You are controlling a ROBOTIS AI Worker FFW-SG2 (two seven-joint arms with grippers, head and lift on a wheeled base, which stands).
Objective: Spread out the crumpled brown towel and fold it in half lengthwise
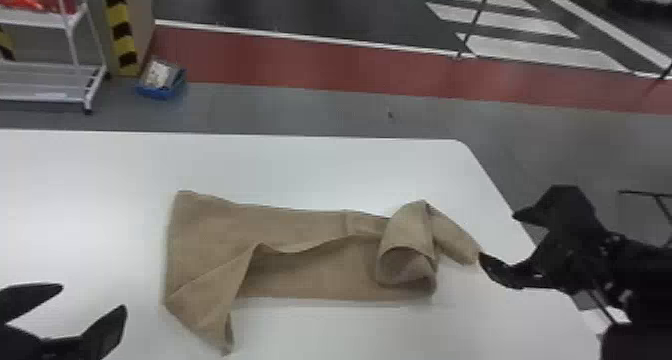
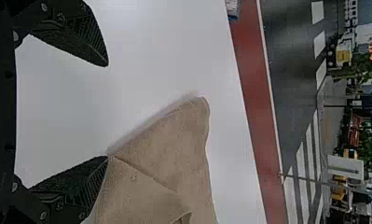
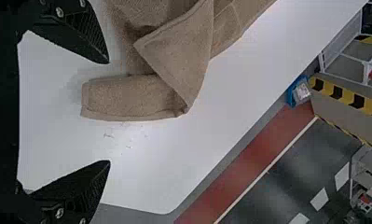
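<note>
Ok so our left gripper (image 1: pixel 93 298) and right gripper (image 1: pixel 498 236) are both gaping wide, towel (image 1: pixel 300 229) between them on white table (image 1: pixel 300 169), red strip (image 1: pixel 300 64) way beyond.

I can't read any words, numbers or signs. The blue box (image 1: pixel 156 92) on the floor past the table (image 1: pixel 90 174) holds pale stuff, too small to read.
</note>
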